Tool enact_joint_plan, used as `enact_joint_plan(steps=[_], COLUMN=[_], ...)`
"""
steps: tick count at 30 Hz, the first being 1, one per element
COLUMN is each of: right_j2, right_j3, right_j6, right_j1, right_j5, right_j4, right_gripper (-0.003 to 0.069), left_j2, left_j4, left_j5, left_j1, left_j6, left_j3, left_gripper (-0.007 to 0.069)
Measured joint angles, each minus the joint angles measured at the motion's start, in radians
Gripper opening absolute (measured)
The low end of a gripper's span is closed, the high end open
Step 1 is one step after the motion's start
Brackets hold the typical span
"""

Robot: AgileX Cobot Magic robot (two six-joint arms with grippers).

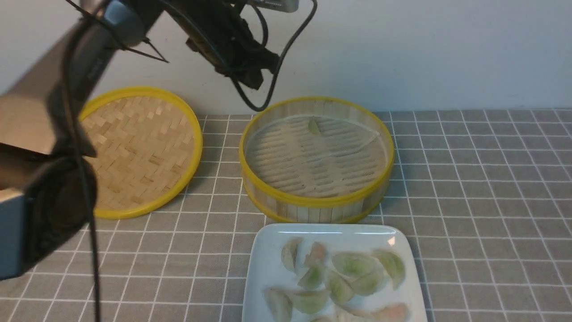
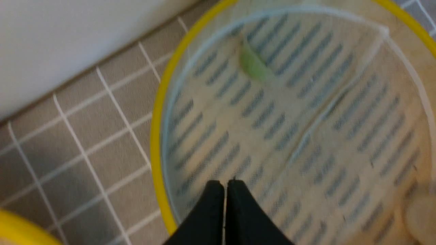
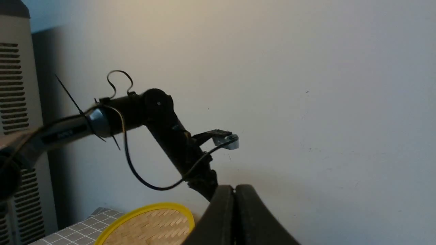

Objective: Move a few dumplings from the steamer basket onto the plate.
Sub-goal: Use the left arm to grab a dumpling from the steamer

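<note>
1. At far left, the left arm [image 1: 89,53] rises from the near edge and stretches across toward the wall, with cables looping off it.
2. Beside it, on the grey checked cloth [image 1: 482,201], the woven lid [image 1: 143,152] leans against the wall. It is left of the basket and apart from it.
3. Further right, the left gripper [image 2: 224,185] hangs above the far-left part of the basket, clear of the floor. Its black fingers are pressed together with nothing between them.
4. At centre, the steamer basket [image 1: 313,202] stands on the cloth near the wall. A whitish liner [image 1: 362,138] lies creased over its slatted floor.
5. Inside it, a single green dumpling [image 1: 314,126] lies at the far side of the floor, well apart from the fingertips.
6. Just near of the basket sits the plate [image 1: 268,268], its far edge just beside the basket's near wall.
7. On the plate, the dumplings [image 1: 353,264] spread from its left side to the right, several overlapping. Most are pale green or whitish and a few are pinkish.
8. The right gripper [image 3: 234,189] shows only in its own wrist view. It is raised off the table and faces the wall, its fingers closed on each other and empty.
</note>
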Motion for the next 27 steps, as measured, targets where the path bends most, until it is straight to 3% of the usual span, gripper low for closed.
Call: enact_joint_plan(steps=[4, 8, 12, 22, 27], right_j2=[0.000, 0.000, 0.000, 0.000, 0.000], right_j3=[0.000, 0.000, 0.000, 0.000, 0.001], right_j6=[0.044, 0.097, 0.136, 0.208, 0.215], right_j1=[0.000, 0.000, 0.000, 0.000, 0.000], right_j5=[0.001, 0.017, 0.064, 0.150, 0.168], right_j4=[0.002, 0.002, 0.002, 0.000, 0.000], right_gripper=[-0.0015, -0.0015, -0.0013, -0.0010, -0.0010], left_j2=[0.183, 0.284, 0.355, 0.426, 0.432], left_j4=[-0.048, -0.117, -0.173, -0.268, -0.347], left_j5=[0.006, 0.017, 0.017, -0.031, -0.085], left_j1=[-0.002, -0.002, -0.003, -0.003, -0.003], left_j6=[0.031, 0.108, 0.236, 0.323, 0.414], left_j3=[-0.253, -0.364, -0.381, -0.381, -0.382], left_gripper=[-0.0005, -0.0005, -0.0005, 0.0004, 0.0086])
